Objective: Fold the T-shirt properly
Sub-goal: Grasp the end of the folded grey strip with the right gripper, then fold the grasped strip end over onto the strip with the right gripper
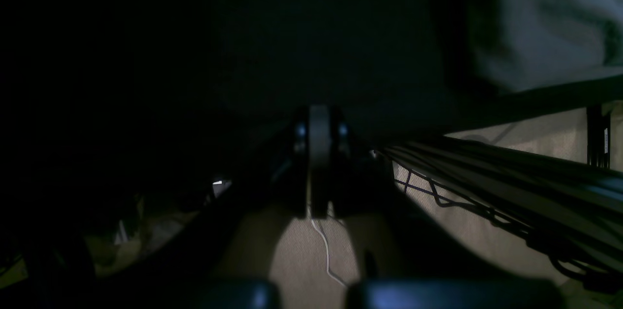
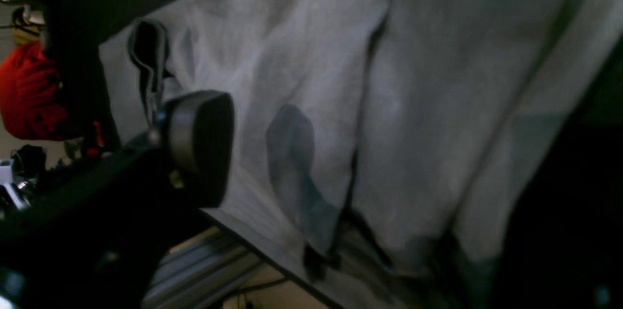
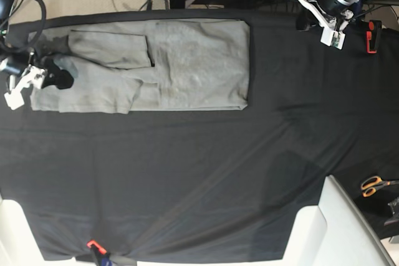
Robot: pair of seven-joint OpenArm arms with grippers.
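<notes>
The T-shirt (image 3: pixel 187 66) lies folded; right fingers (image 3: pixel 59 74) open above it, left fingers (image 1: pixel 319 126) closed.

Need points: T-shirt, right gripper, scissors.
T-shirt (image 3: pixel 199 70): base view, on the flat body panel.
right gripper (image 3: pixel 53 74): base view, at the fingertips by the shirt's edge.
scissors (image 3: pixel 374 184): base view, on the orange handles.

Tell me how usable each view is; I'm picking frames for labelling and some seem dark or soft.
Left wrist view: heavily underexposed, only the floor is lit. Right wrist view: soft and motion-blurred, the T-shirt fills it, with the right pincer blurry. Base view: evenly lit, sharp, the best one.
</notes>
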